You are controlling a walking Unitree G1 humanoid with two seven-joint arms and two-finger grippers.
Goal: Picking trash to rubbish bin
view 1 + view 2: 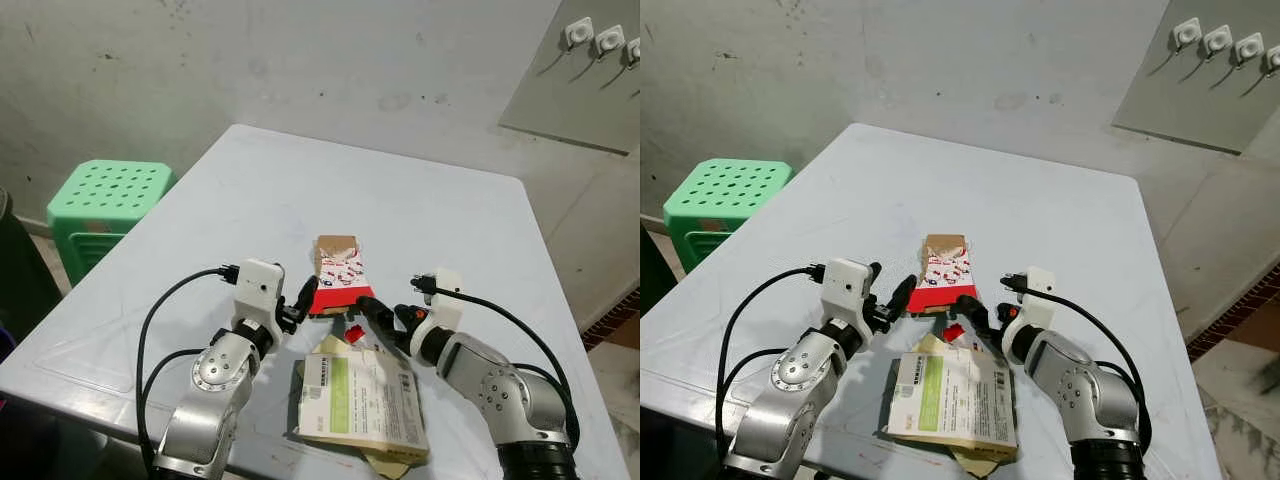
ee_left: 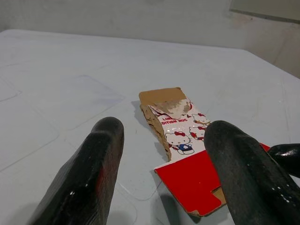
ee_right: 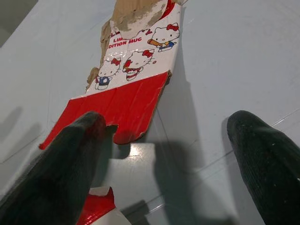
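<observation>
A flattened red and white carton with cartoon cats (image 1: 337, 272) lies on the white table (image 1: 400, 200), its torn brown flap pointing away from me. My left gripper (image 1: 300, 300) hangs open just left of the carton's red end, the fingers (image 2: 101, 154) spread on either side of it in the left wrist view. From the right, my open right gripper (image 1: 381, 314) points at the same red end (image 3: 117, 110) without touching it. A small red scrap (image 1: 353, 332) lies between the grippers. A larger flattened box with a green and white label (image 1: 358, 403) rests at the near edge.
A green plastic stool (image 1: 108, 195) stands left of the table. A dark object (image 1: 15, 270) sits at the far left edge. Grey wall behind, with a panel of white hooks (image 1: 595, 40) at upper right. The table's far half is bare.
</observation>
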